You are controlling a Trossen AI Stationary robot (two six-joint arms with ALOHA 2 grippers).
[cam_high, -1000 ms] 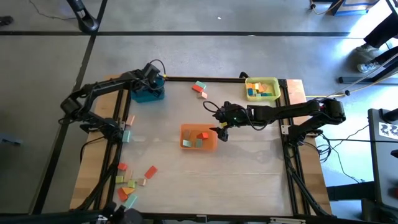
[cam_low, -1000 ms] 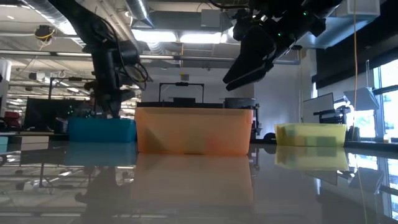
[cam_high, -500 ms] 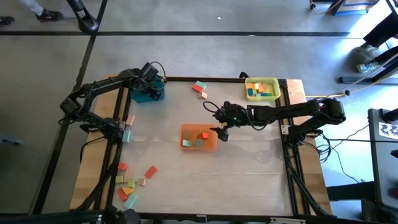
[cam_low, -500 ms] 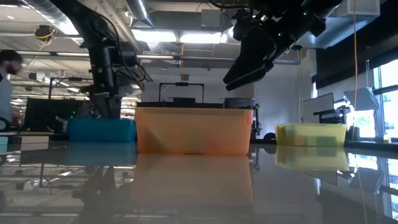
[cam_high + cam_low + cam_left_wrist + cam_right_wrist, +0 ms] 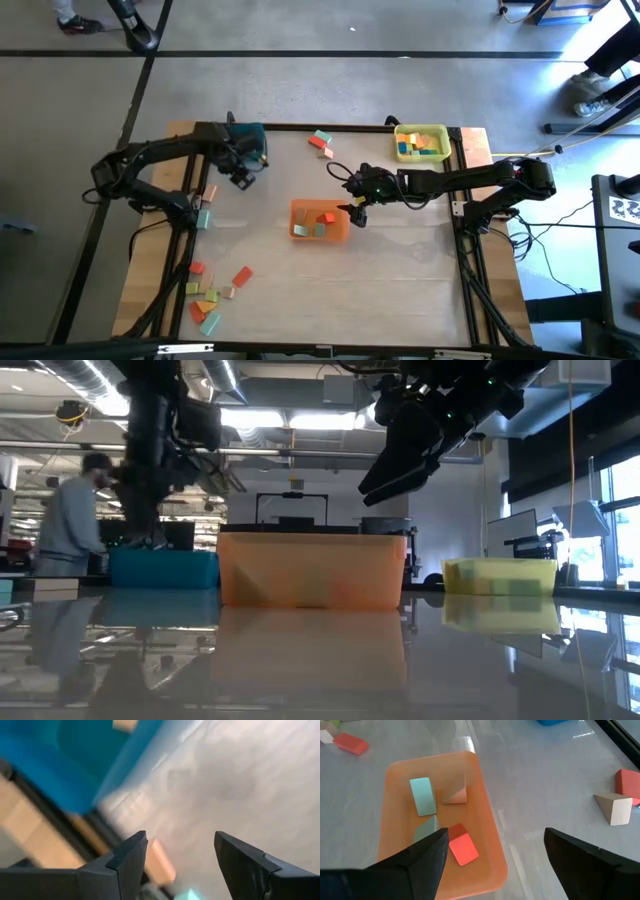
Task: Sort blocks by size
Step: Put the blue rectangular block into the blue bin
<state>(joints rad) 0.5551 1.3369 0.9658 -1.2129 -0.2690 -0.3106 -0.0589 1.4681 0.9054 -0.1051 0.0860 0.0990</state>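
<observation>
Hovering just beside the blue tray (image 5: 247, 135) at the far left of the worktop (image 5: 400, 270), the left tool (image 5: 241, 172) has its fingers spread apart with nothing between them; its wrist view is smeared, so a tan shape inside the tray is probably a block. The right tool (image 5: 357, 214) hangs at the right edge of the orange tray (image 5: 319, 221) in the middle, fingers (image 5: 427, 862) wide and empty. That tray holds a light blue block (image 5: 422, 795), a red block (image 5: 463, 848) and a tan one. The yellow tray (image 5: 420, 142) at the far right holds several more. Loose blocks (image 5: 212, 290) lie scattered at the near left, and a few (image 5: 320, 142) between the blue and yellow trays. A person (image 5: 70, 525) stands beyond the worktop.
</observation>
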